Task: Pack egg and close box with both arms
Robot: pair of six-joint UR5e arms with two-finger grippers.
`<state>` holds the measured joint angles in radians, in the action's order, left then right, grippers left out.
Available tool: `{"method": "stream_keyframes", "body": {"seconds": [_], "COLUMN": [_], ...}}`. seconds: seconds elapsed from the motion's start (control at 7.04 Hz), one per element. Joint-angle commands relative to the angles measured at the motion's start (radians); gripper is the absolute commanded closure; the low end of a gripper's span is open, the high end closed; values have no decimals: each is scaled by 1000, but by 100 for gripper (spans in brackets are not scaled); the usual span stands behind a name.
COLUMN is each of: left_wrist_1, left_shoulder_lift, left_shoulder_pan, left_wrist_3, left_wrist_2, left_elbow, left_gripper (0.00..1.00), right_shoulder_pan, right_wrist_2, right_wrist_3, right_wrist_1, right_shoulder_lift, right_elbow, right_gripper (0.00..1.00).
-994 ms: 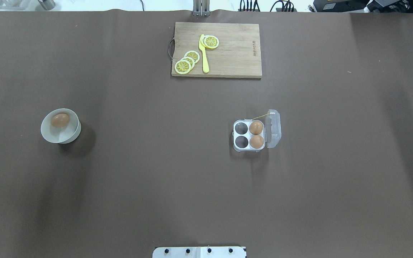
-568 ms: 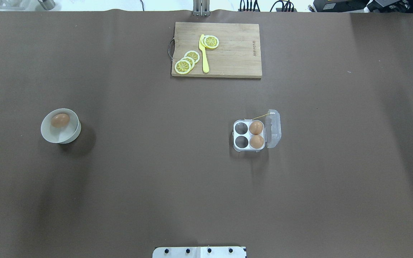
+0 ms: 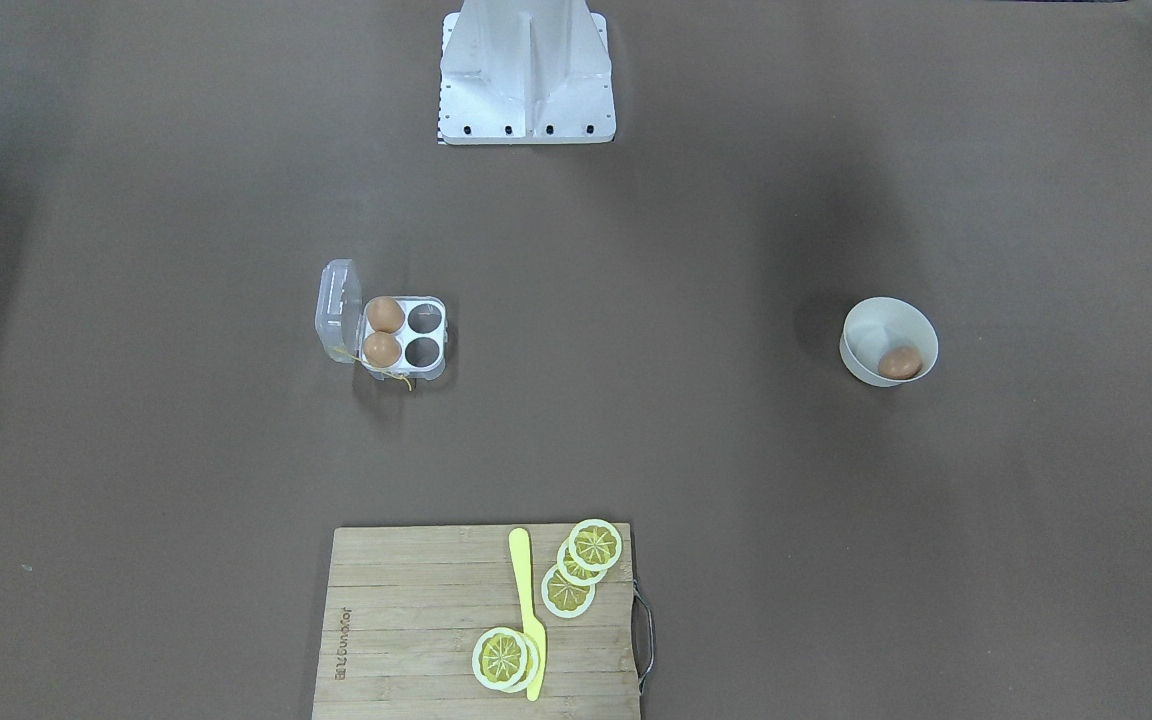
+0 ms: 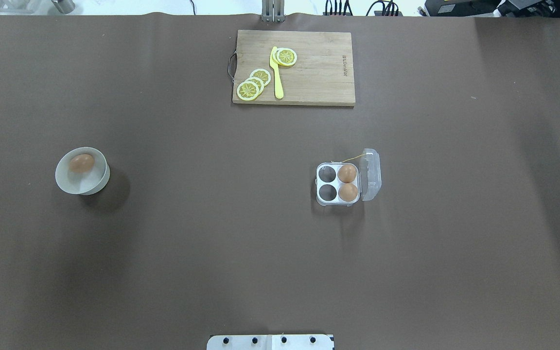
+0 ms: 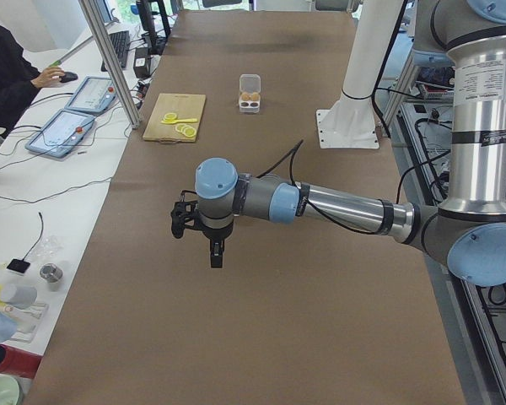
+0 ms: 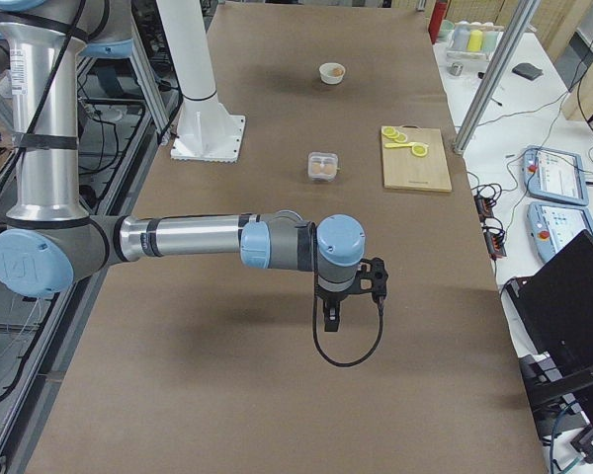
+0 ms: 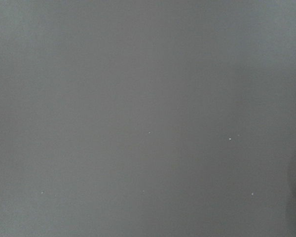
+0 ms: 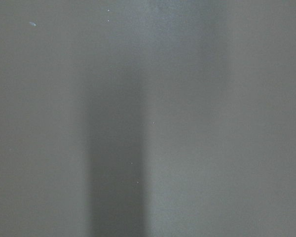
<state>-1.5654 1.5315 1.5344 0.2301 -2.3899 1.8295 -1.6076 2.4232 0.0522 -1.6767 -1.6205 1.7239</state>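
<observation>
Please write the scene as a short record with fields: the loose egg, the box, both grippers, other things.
egg: in bowl, on robot's left
box: lid open; two eggs in the cells beside the lid, two cells empty
left gripper: above bare table; open or shut, cannot tell
right gripper: above bare table; open or shut, cannot tell
other: board with lemon slices and knife

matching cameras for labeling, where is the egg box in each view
exterior front-facing: box left of centre
overhead exterior: box right of centre
exterior left: box top middle, far end
exterior right: box upper middle
both wrist views: not in view
landmark: cutting board, in all four exterior views
</observation>
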Motion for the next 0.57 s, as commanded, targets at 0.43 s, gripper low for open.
{"method": "stream_keyframes", "body": {"seconds": [0.43], "left_wrist_1": [-89], "left_shoulder_lift": [188], "left_shoulder_pan": [-306], "left_wrist_3": [478], "left_wrist_2": [20], "left_elbow": [30], "left_gripper": [2], "right_shoulder_pan": [0], "right_wrist_2": [22], "right_wrist_3": [0], "right_wrist_1": [0], "right_shoulder_lift": [-1], "right_elbow": [-4], "right_gripper": [0]}}
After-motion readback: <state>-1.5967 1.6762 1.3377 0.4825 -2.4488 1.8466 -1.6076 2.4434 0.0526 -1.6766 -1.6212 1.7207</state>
